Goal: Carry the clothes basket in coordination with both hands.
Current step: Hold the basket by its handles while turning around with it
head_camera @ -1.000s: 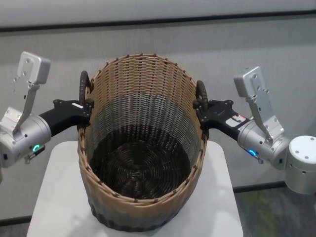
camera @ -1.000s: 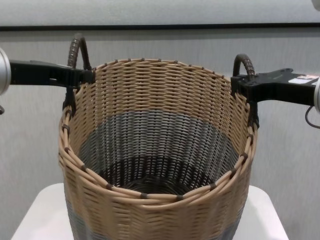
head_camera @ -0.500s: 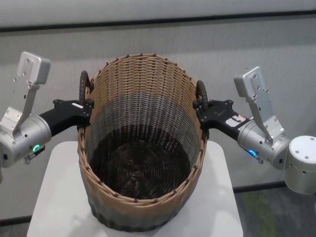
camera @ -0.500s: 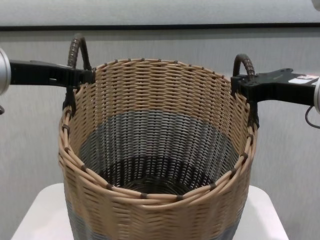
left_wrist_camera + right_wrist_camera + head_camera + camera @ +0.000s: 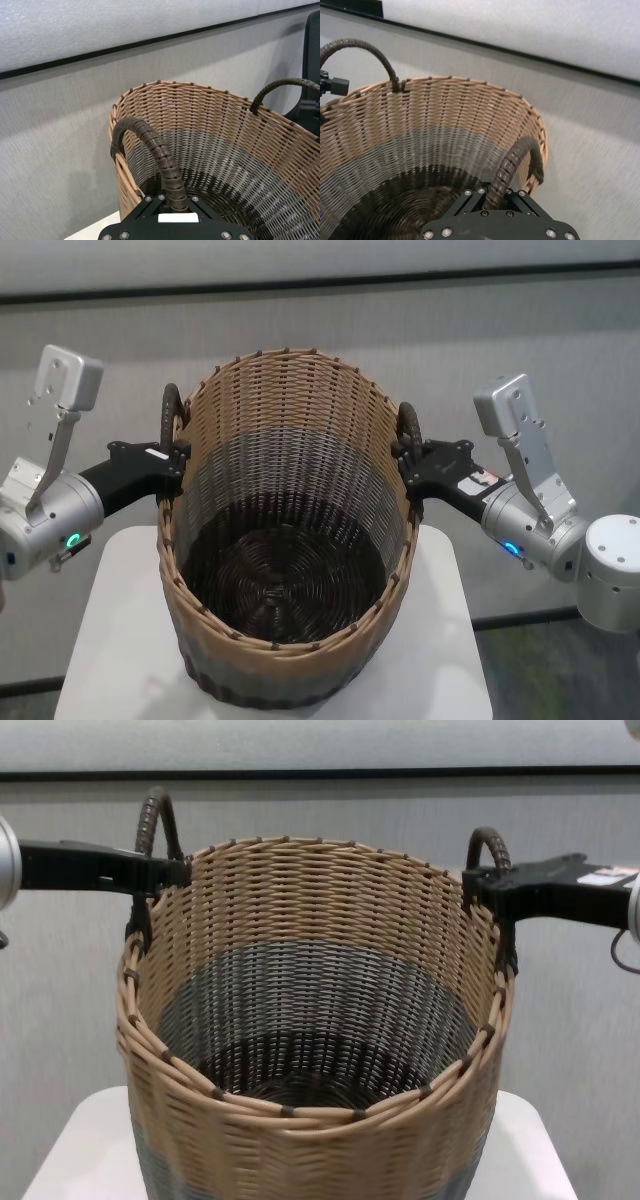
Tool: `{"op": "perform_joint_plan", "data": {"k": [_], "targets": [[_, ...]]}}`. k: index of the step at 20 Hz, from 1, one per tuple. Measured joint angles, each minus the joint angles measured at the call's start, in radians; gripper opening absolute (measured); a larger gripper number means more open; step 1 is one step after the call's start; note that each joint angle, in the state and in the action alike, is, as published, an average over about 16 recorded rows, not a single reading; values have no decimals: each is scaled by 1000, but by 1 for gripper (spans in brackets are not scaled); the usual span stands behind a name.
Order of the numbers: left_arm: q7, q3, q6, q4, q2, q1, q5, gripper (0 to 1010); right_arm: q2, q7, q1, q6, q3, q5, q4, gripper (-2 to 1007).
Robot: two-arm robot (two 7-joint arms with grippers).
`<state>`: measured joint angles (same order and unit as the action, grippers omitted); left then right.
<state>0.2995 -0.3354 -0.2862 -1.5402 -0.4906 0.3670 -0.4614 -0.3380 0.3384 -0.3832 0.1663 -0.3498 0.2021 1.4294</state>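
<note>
1. Grey wall (image 5: 320,330) with a dark horizontal strip is filling the background; a white table (image 5: 110,640) is standing below it.
2. Basket (image 5: 285,540) is sitting in the middle of the table top, round and woven, with a tan upper band, grey middle band and dark brown bottom. It is showing nothing inside but its own weave.
3. Two dark loop handles are rising from the rim on opposite sides: left handle (image 5: 170,410) and right handle (image 5: 408,425).
4. Left gripper (image 5: 168,462) is reaching in from the left side at rim height, its black fingers clenched on the left handle. In the left wrist view the wrapped handle (image 5: 150,150) is running straight down into the gripper's black body (image 5: 172,227).
5. Right gripper (image 5: 410,465) is coming in from the right side at the same height, fingers clamped on the right handle. In the right wrist view that handle (image 5: 512,167) is disappearing between the black plates (image 5: 495,222).
6. Chest view is showing both black grippers level with each other, left (image 5: 160,872) and right (image 5: 490,890), each touching the basket (image 5: 310,1020) at its handle.
7. Whether the basket's base is touching the table cannot be told.
</note>
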Motion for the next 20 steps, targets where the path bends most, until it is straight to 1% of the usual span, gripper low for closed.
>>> {"op": "perform_joint_plan", "data": {"k": [3,7,13,17,20], "targets": [[2,4,7,-4,2,-3,6,0,0,-8,0,-21,-1,-18,6,65],[8,11,18,-14,6,-10,16,0,1,-19,-1,-56,0,-47,17,65],[19,23,36,-35,13,-22,25,0,6,-32,-2,-107,4,-91,36,65],[27,30,43,-51,16,-28,26,0,10,-33,-3,-130,12,-110,47,65],[30,36,47,-61,18,-30,24,0,15,-30,-3,-140,18,-117,53,65]]}}
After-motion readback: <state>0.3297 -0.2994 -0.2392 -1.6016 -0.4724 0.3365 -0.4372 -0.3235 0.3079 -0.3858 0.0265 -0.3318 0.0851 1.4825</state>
